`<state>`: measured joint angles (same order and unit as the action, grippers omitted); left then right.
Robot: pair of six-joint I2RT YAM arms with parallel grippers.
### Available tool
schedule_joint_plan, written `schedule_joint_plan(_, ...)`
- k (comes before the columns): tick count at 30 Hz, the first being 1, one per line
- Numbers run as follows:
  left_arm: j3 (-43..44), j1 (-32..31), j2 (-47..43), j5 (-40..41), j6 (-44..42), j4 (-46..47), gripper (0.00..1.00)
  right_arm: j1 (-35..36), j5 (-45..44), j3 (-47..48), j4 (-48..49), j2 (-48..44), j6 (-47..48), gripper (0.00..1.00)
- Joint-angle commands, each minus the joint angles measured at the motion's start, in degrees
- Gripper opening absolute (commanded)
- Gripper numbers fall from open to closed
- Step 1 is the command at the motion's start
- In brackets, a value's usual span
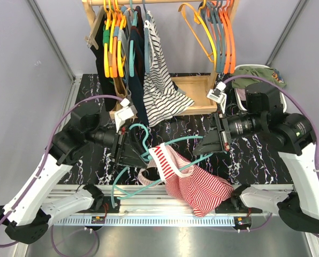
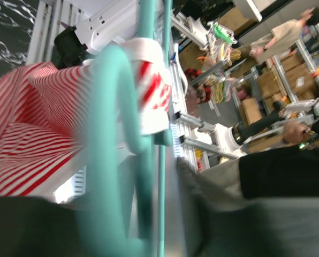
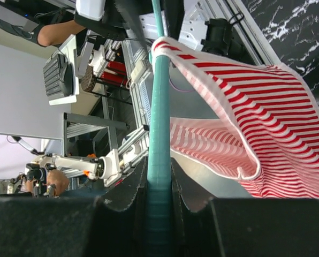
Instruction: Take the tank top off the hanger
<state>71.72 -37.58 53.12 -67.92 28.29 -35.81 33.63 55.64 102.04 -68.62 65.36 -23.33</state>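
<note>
The right gripper [image 3: 158, 184] is clamping the teal hanger [image 3: 159, 96] between 2 fingers. The left gripper [image 1: 144, 152] is sitting at the tank top [image 1: 202, 187] strap; it is partly open.

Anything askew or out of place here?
Yes. The teal hanger is off the rack, tilted over the table, and the red-striped tank top seems caught on it by one strap, its body slumped over the front rail. A green garment lies heaped at the back right.

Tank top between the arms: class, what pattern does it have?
The tank top on the hanger is red-and-white striped, white-trimmed; right wrist view shows it best.
</note>
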Motion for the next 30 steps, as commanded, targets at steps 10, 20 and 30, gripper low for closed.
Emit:
schedule_joint_plan(10, 6.2, -1.8, 4.5, 8.2, -13.7, -12.8, 0.0, -3.1, -4.4, -1.0, 17.2, 1.7, -5.1, 0.74)
schedule_joint_plan(20, 15.5, 1.9, 9.6, 36.4, -9.0, -21.4, 0.0, -5.7, -45.5, -4.3, 8.1, -1.4, -4.1, 1.0)
schedule_joint_plan(30, 23.6, 3.2, 18.8, 41.5, -1.4, -17.2, 0.0, 4.4, -35.6, -22.7, 20.0, -4.7, 4.4, 1.0)
